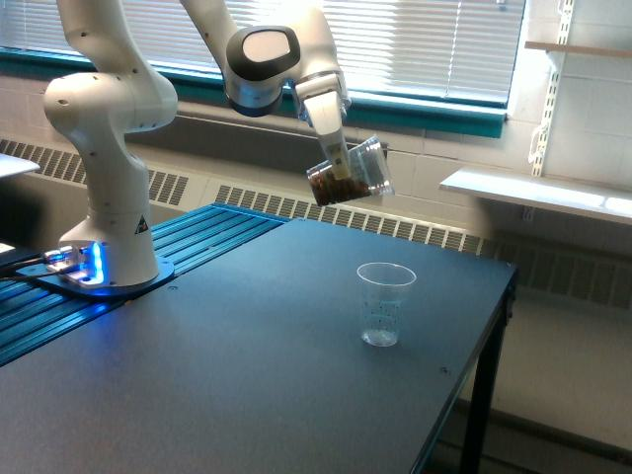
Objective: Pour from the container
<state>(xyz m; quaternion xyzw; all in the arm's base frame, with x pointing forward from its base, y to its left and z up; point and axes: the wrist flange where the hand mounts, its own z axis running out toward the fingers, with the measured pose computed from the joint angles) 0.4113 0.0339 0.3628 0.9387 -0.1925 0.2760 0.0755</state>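
Note:
The container (pixel 354 173) is a wide clear plastic cup with dark brown granular matter at its bottom end. It hangs in the air above the table, tilted with its mouth toward the exterior view's right. My gripper (pixel 341 163) is shut on it. A narrower tapered clear cup (pixel 384 303) with printed marks stands upright on the dark table (pixel 197 375), below the container and slightly to the exterior view's right. It looks empty.
The white arm base (pixel 104 212) stands at the exterior view's left on a blue ribbed panel (pixel 207 232). The table's right edge (pixel 494 326) drops off close to the tapered cup. A white shelf (pixel 533 193) and a window with blinds lie behind.

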